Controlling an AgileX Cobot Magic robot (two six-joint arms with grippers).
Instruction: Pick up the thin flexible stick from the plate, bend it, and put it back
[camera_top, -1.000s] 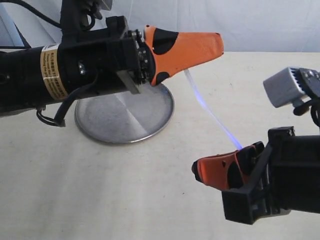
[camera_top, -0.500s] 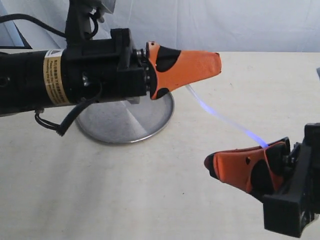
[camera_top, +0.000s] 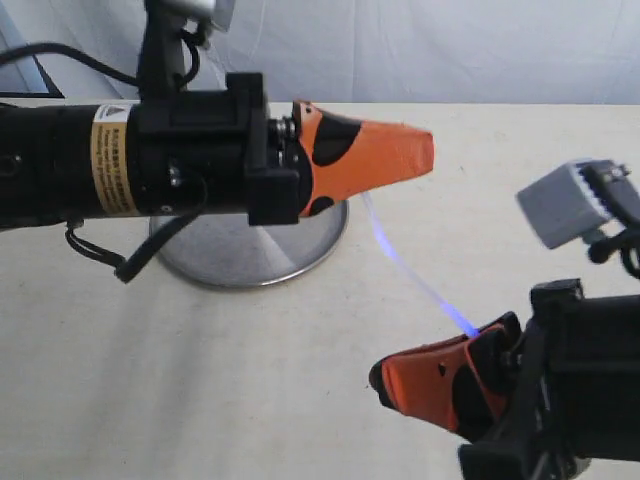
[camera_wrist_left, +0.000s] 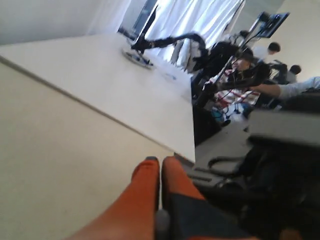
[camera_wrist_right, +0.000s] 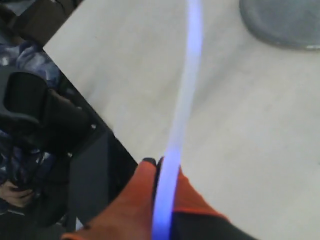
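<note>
The thin flexible stick (camera_top: 415, 270) hangs in the air, whitish with a blue glint, slightly curved between both grippers. My left gripper (camera_top: 428, 150), orange-fingered, is shut on its upper end above the plate's right rim. My right gripper (camera_top: 380, 378) is shut on the lower end near the table's front right. The round silver plate (camera_top: 250, 250) lies on the table, partly hidden by the left arm. In the right wrist view the stick (camera_wrist_right: 186, 95) runs out from the shut fingers (camera_wrist_right: 145, 185) toward the plate (camera_wrist_right: 285, 25). The left wrist view shows shut fingers (camera_wrist_left: 145, 180); the stick barely shows there.
The cream table (camera_top: 150, 380) spreads around the plate. The right arm's grey camera block (camera_top: 560, 205) sits above its gripper. The right wrist view shows the table edge (camera_wrist_right: 90, 120) with dark chairs beyond. The left wrist view shows another table (camera_wrist_left: 125, 85) and people behind.
My right gripper swung right half a second ago, bowing the stick, and has now come back left and lower. The stick looks straighter. My left gripper dipped slightly.
</note>
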